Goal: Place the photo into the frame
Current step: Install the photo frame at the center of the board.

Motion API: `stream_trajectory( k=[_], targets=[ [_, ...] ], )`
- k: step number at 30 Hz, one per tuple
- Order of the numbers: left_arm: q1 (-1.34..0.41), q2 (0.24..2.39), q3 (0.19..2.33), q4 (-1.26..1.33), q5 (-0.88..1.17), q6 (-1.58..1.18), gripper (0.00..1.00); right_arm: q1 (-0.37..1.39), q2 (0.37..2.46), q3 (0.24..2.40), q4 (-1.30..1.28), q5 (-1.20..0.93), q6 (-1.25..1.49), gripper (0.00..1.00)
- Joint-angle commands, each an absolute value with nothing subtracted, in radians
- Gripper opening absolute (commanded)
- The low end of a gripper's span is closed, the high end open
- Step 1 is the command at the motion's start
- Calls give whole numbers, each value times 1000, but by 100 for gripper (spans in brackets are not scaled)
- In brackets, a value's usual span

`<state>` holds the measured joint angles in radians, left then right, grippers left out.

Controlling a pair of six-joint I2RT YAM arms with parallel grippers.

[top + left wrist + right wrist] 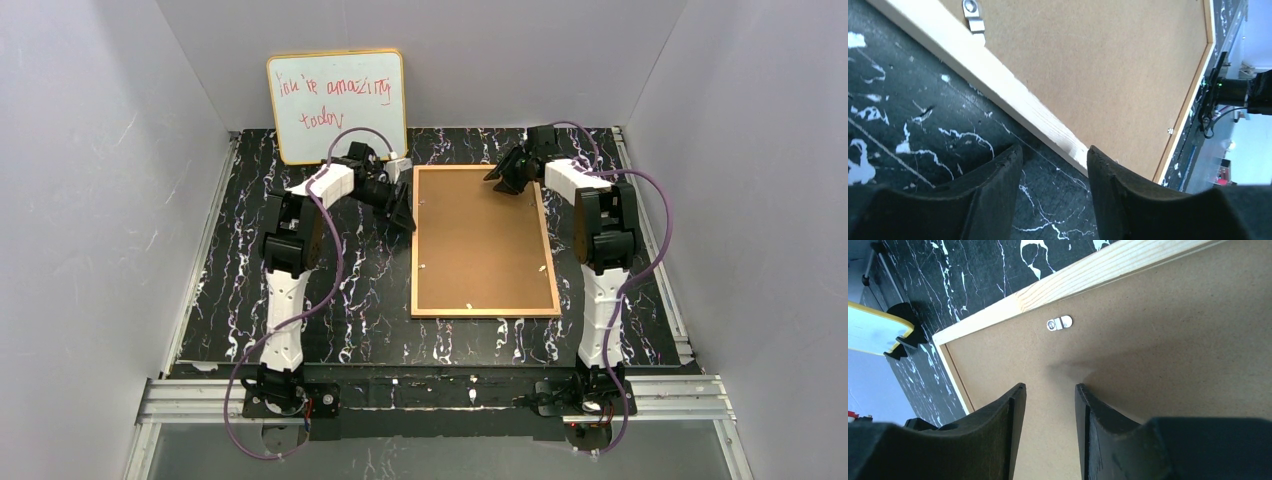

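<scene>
The frame (485, 240) lies flat in the middle of the overhead view, face down on the black marbled table (350, 320) with its brown fibreboard back up. That is the side a print goes in from, so this way round makes sense. The left gripper (403, 215) is down low at the frame's upper left edge, fingers apart with nothing between them. Its wrist view shows the pale wood rail running just beyond the fingertips with tabletop beneath, so it looks placed to steady or catch that edge rather than hold it. The right gripper (503, 180) hangs over the top part of the backboard, its jaws also parted and empty. Right ahead of it in its own view sits a small metal clip (1059, 323), close to the rail. By my reading that clip explains the position, since the back must be freed before anything goes in. The photo is not in sight in any view, and I cannot tell whether it lies under the backboard. The whiteboard (337, 105) leaning at upper left plays no part.
</scene>
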<state>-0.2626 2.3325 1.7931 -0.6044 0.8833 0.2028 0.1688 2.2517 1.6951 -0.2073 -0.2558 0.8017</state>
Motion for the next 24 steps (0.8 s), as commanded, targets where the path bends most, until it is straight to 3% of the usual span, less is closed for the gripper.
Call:
stream_trajectory(
  k=[1, 7, 24],
  targets=[
    [-302, 2401, 1804, -603, 749, 205, 47, 156, 2272, 1749, -183, -232, 804, 49],
    [-330, 2419, 1790, -603, 554, 232, 29, 150, 2290, 1779, -185, -234, 807, 48],
    [-377, 2405, 1702, -599, 427, 343, 17, 149, 2377, 1894, -191, -233, 824, 46]
  ],
)
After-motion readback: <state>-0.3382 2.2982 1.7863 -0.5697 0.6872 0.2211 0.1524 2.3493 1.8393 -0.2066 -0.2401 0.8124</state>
